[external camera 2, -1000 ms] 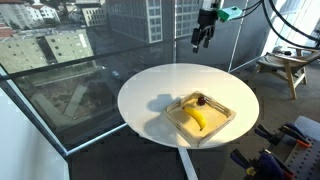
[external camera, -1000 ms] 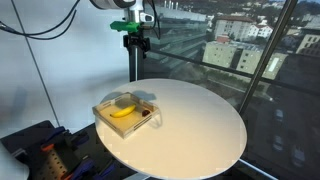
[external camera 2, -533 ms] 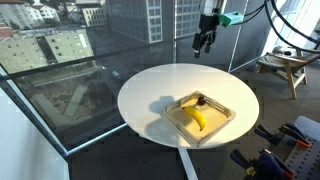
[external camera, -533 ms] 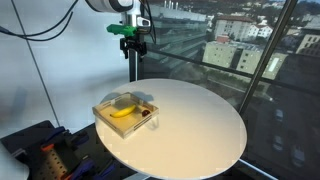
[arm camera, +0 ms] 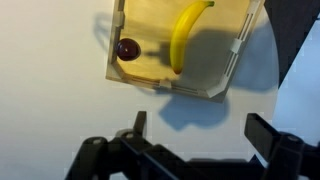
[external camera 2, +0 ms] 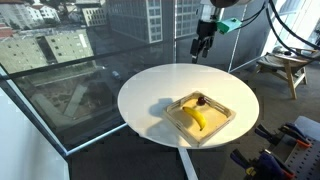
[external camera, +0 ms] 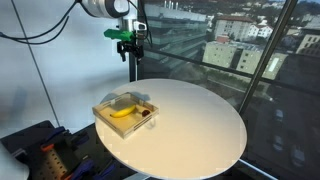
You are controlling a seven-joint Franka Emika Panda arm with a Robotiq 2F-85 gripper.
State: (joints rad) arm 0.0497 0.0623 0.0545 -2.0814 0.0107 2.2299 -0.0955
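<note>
White table (external camera: 190,120): curved yellow banana (arm camera: 180,40).

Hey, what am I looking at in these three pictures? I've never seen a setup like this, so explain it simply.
This is a robot arm ending in a two-fingered gripper. Two cameras stand outside it and view the round white table from different sides. The third sits on the wrist and looks straight down. On the table is a wooden tray holding a banana and a small dark round fruit. The gripper hangs high above the table, open, holding nothing.
</note>
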